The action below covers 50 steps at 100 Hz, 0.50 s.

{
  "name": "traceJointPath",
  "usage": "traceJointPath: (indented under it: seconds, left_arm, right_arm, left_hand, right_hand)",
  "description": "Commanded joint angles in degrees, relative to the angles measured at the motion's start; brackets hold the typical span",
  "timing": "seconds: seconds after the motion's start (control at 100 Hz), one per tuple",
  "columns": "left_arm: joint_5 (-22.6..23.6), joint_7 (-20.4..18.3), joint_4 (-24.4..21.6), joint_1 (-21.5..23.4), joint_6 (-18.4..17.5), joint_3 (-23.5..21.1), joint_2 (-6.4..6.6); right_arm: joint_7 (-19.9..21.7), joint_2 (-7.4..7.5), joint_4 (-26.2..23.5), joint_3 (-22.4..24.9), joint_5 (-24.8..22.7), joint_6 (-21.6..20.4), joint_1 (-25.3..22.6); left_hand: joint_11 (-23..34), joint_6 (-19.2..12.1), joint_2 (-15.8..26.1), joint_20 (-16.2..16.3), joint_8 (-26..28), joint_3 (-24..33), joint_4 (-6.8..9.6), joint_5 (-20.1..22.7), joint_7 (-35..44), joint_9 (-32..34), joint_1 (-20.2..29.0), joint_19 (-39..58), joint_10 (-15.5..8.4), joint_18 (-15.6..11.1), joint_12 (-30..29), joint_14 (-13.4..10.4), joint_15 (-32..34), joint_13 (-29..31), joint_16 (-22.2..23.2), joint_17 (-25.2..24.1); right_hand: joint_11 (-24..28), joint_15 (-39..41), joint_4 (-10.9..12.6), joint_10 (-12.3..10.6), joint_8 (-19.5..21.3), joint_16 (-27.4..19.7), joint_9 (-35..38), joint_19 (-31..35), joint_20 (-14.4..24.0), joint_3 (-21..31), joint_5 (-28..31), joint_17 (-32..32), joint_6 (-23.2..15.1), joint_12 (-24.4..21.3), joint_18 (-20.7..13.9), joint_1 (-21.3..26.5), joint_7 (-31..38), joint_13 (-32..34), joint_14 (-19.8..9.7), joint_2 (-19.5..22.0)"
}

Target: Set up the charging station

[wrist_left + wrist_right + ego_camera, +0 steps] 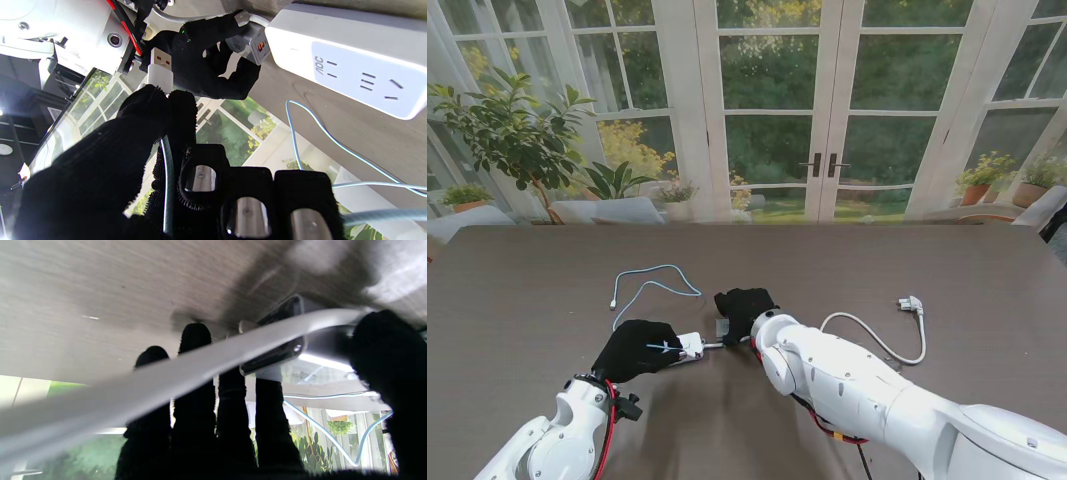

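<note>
Pinching the white USB plug (159,68) between thumb and forefinger, the left hand (637,349) holds it just beside the white power strip (347,63), cable (655,283) looping farther from me. Right hand (745,312) holds a grey charger block, the strip's white cord (882,345) trailing right.

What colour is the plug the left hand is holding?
White, with a metal tip; the USB plug shows best in the left wrist view, pinched by the left hand.
</note>
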Motion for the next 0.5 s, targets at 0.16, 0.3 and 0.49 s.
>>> traceJointPath:
  seconds: [0.16, 0.3, 0.49]
  left_arm:
    - [-0.6, -1.3, 0.1, 0.2, -0.2, 0.2, -0.31]
    - [-0.8, -1.5, 0.1, 0.2, -0.2, 0.3, -0.29]
    - [-1.0, -1.6, 0.2, 0.2, 0.0, 0.5, -0.3]
  right_arm:
    - [0.3, -0.87, 1.7, -1.1, -0.2, -1.8, 0.5]
    - [-0.2, -1.96, 4.0, -1.7, 0.3, -3.0, 1.1]
    - [-2.0, -3.08, 6.9, -2.5, 0.3, -4.9, 1.6]
  left_hand:
    - [4.3, 0.9, 2.2, 1.2, 0.5, -0.3, -0.33, 2.5, 0.7, 2.5, 0.9, 15.6, 0.5, -6.4, 1.0, -2.9, 5.0, 1.0, -0.2, 2.4]
    - [4.2, 1.1, 2.3, 1.2, 0.5, -0.4, -0.32, 2.4, 0.6, 2.5, 1.0, 15.6, 0.5, -6.4, 0.9, -2.9, 5.0, 1.0, -0.2, 2.4]
    - [4.2, 1.2, 2.6, 1.3, 0.5, -0.6, -0.3, 2.4, 0.6, 2.5, 0.9, 15.6, 0.5, -6.4, 0.7, -2.9, 5.0, 1.0, -0.2, 2.4]
  right_hand:
    - [1.1, 1.9, 2.2, -1.3, 2.2, 6.7, 4.2, 5.0, 1.0, 1.5, 6.5, 2.5, -3.4, 1.1, -1.3, 2.5, -11.0, 4.6, -1.0, 3.4]
    - [1.0, 1.9, 2.7, -1.6, 2.8, 6.6, 6.8, 5.4, 0.7, 2.0, 9.7, 3.3, -4.7, 1.4, -1.1, 4.1, -10.1, 6.1, -1.0, 6.2]
    - [0.4, 1.3, -2.6, -1.7, -3.3, 6.5, 12.2, 6.1, -0.6, 3.6, 14.8, 5.7, -6.2, 2.2, -1.0, 8.0, -6.1, 9.6, -1.7, 7.0]
